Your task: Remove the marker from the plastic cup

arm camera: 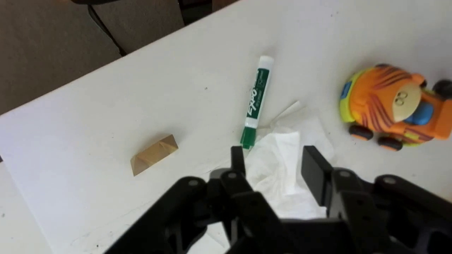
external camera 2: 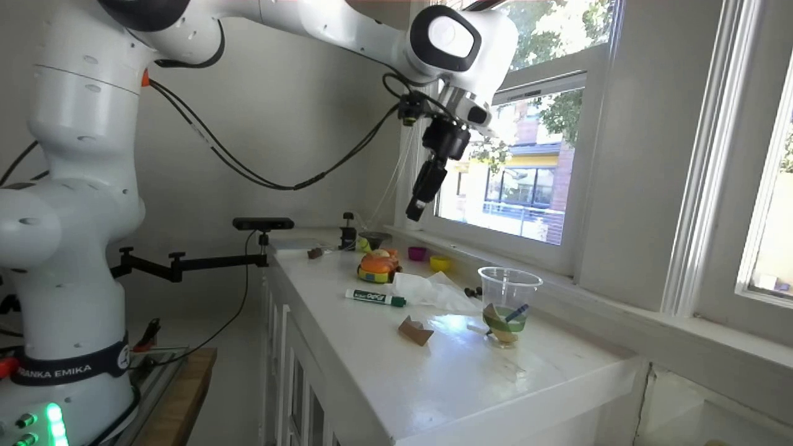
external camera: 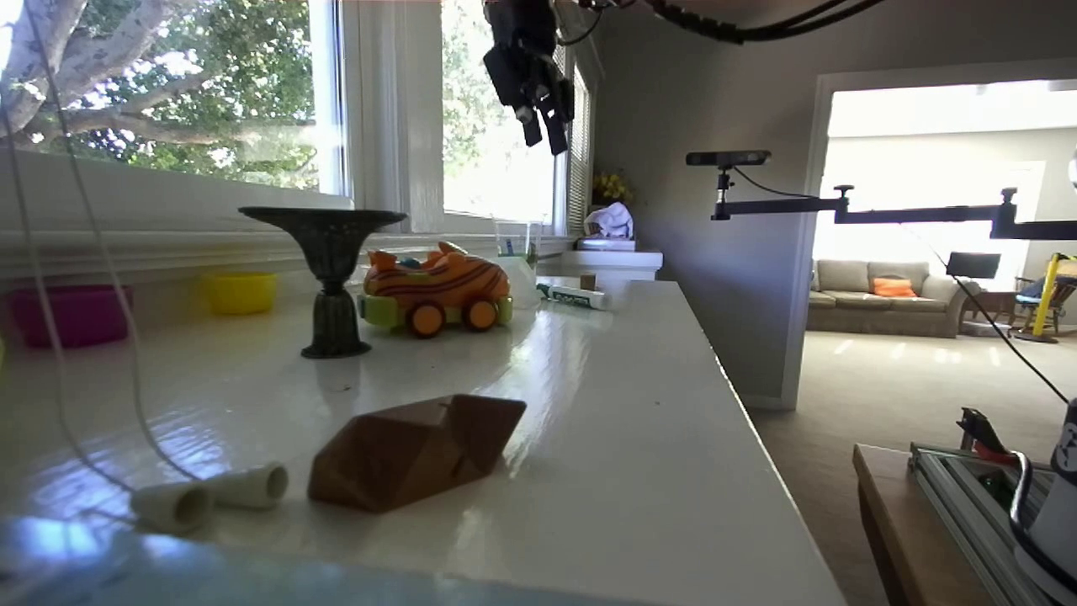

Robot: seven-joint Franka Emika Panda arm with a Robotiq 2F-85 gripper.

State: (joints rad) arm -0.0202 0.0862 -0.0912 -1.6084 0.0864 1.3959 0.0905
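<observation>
Gripper (arm camera: 274, 158), black, one: hangs well above the desk (external camera 2: 433, 384), fingers (arm camera: 314, 173) parted by a moderate gap, holding nothing.

Plastic cup (external camera 2: 503, 290), clear, one: upright on the desk, near the window (external camera 2: 523, 186).

Marker (external camera 2: 516, 313), thin, dark, one: tilted inside the plastic cup, its upper end below the rim, as I see it through the wall.

Whiteboard pen (arm camera: 259, 90), green and white, one: flat on the desk, outside the plastic cup, green cap just beside a crumpled white tissue (arm camera: 296, 137).

Block (arm camera: 154, 154), small, brown, one: on the desk, near the plastic cup.

Toy car (external camera 2: 379, 266), orange, one: on its wheels, near the tissue.

Pink bowl (external camera 2: 417, 253), yellow bowl (external camera 2: 440, 264), one each: near the window.

Stand (external camera: 332, 252), dark, funnel-shaped, one: upright, near the toy car.
</observation>
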